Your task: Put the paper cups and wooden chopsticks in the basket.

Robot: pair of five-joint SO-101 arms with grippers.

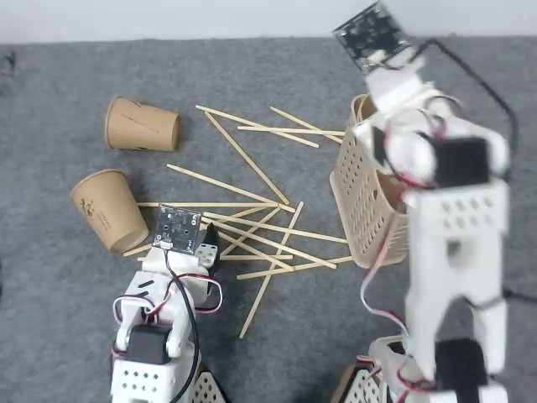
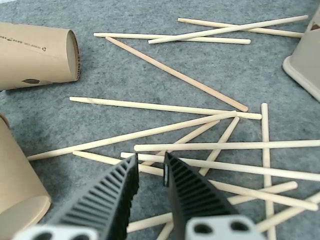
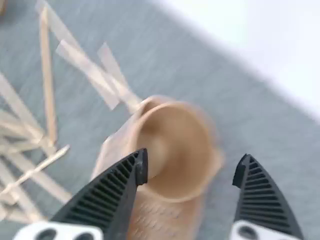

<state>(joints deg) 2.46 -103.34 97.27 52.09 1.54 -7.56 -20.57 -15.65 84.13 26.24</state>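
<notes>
your left gripper (image 2: 150, 159) sat low over the scattered chopsticks (image 1: 252, 227), jaws narrowed to a slit, likely to pinch one. your right gripper (image 3: 194, 157) hung wide open above the basket (image 1: 361, 201) at right. two paper cups (image 1: 141, 124) lay tipped at left.

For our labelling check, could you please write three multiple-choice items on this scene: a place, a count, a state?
1. Where do the tipped cups lie? A) on the left arm's side of the chopsticks; B) on the right arm's side; C) atop an arm.
2. How many tipped cups? A) one; B) two; C) four.
3. The right claw is: A) shut on a cup; B) open over the basket; C) shut on a chopstick.
Answers: 1A, both lie there on their sides; 2B, two lie tipped; 3B, its jaws stand wide apart above it.
</notes>
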